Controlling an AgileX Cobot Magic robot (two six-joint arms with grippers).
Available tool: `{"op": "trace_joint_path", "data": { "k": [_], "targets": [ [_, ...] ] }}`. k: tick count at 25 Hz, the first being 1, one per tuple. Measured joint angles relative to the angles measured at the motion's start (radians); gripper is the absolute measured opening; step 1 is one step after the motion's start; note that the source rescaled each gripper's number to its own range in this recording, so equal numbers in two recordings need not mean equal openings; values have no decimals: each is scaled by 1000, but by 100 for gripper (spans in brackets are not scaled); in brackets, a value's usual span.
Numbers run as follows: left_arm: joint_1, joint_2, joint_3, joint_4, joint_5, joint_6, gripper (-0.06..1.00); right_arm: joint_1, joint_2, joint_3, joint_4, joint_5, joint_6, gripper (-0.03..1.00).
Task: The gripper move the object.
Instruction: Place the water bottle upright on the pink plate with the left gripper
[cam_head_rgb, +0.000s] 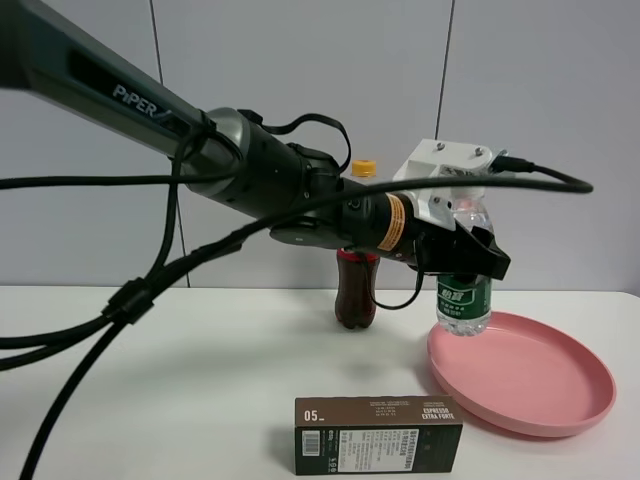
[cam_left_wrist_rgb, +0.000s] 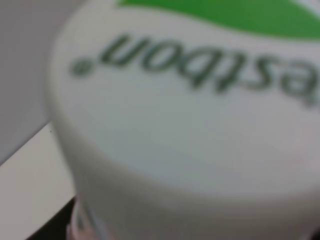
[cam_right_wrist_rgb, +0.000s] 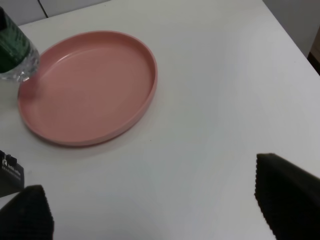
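My left gripper (cam_head_rgb: 470, 255), a black claw on the dark grey PiPER arm, reaches across from the left and is shut on the upper body of the small clear water bottle (cam_head_rgb: 463, 300) with the green label. It holds the bottle upright, its base just over the left rim of the pink plate (cam_head_rgb: 540, 385). The bottle's white cap (cam_left_wrist_rgb: 190, 130) with green print fills the left wrist view, blurred, and hides the fingers. The right wrist view shows the bottle's base (cam_right_wrist_rgb: 15, 55) by the plate (cam_right_wrist_rgb: 90, 85). My right gripper (cam_right_wrist_rgb: 155, 210) is open and empty over the bare table.
A dark cola bottle (cam_head_rgb: 357, 290) with a red label and an orange cap stands behind the left arm. A brown espresso box (cam_head_rgb: 378, 435) lies at the front, left of the plate; its corner shows in the right wrist view (cam_right_wrist_rgb: 9, 172). Black cables hang at the left.
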Motion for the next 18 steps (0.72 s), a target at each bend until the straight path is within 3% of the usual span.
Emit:
{"op": "trace_joint_path", "data": {
  "k": [7,18],
  "targets": [
    [-1,52,-30,-2,-51,11,1,0,0,0,0,0,0,100],
    [-1,99,-34,-14,-23,140,1,0,0,0,0,0,0,100]
  ]
}}
